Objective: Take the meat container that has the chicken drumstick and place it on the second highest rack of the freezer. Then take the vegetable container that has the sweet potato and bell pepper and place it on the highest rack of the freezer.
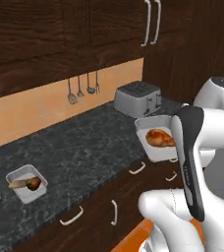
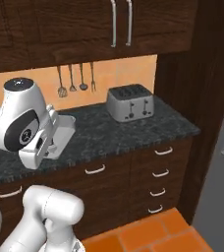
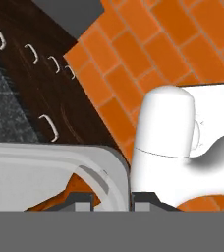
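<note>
Left base view. Meat container (image 1: 153, 147) seen at the right end of the counter (image 1: 84, 142), its near corner past the counter edge and over the drawer fronts (image 1: 109, 206). Cannot tell whether resting or lifted. Chicken drumstick (image 1: 159, 138) lying inside, right end cut off by the arm (image 1: 190, 157), which also hides the grasp. Toaster (image 1: 138, 98) just behind the container, apart from it. Vegetable container (image 1: 26, 183) well apart, near the left front edge, holding sweet potato (image 1: 18, 184) and bell pepper (image 1: 34, 184) side by side; details small and hard to make out. Wide bare counter between the two containers. Utensils (image 1: 82, 88) hanging on the back wall.

Right base view. Meat container largely hidden behind the hand, one white corner showing. Fingers not visible. Open counter to the right as far as the toaster. Tall dark wood panel (image 2: 202, 74) standing between the counter end and the freezer (image 2: 217, 202), the latter cropped by the right border. Orange floor (image 2: 148, 234) clear in front of the drawers.

Hand view. Gripper (image 3: 113, 201) closed on the meat container wall, one fingertip on each side of the rim. Orange-brown patch inside the tray, drumstick or floor not distinguishable. Drawer fronts and floor visible beyond the rim.
</note>
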### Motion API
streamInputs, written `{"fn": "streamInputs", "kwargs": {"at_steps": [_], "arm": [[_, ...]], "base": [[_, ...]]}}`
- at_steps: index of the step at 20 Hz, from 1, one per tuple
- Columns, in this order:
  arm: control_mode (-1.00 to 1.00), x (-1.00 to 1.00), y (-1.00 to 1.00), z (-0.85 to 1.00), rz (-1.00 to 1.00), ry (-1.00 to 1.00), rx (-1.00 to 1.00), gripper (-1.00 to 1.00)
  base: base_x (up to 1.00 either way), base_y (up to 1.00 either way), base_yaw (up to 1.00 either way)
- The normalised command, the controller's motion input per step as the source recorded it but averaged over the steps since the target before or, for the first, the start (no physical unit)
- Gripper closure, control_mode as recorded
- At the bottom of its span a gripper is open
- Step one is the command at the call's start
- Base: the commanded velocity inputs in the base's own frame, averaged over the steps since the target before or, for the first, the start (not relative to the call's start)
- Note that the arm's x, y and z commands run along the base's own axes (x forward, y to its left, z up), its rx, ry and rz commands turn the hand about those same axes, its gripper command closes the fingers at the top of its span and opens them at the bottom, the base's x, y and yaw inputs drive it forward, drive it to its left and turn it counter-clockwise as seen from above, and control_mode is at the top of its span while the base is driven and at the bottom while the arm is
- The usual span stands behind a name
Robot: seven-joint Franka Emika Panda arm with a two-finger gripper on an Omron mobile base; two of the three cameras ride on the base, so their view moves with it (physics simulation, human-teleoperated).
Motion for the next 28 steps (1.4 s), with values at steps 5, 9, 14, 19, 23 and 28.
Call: {"fn": "streamInputs", "kwargs": {"at_steps": [5, 9, 14, 19, 23, 28], "arm": [[1.0, 0.0, 0.0, 0.0, 0.0, 0.0, 0.0, 1.0], [1.0, 0.0, 0.0, 0.0, 0.0, 0.0, 0.0, 1.0], [1.0, 0.0, 0.0, 0.0, 0.0, 0.0, 0.0, 1.0], [1.0, 0.0, 0.0, 0.0, 0.0, 0.0, 0.0, 1.0], [1.0, 0.0, 0.0, 0.0, 0.0, 0.0, 0.0, 1.0], [1.0, 0.0, 0.0, 0.0, 0.0, 0.0, 0.0, 1.0]], "base": [[0.04, 0.28, -0.94], [0.0, 0.15, -0.97], [0.22, -0.07, -0.81], [0.78, -0.76, -0.36], [0.61, -0.99, -0.1], [0.67, -0.7, -0.06]]}}
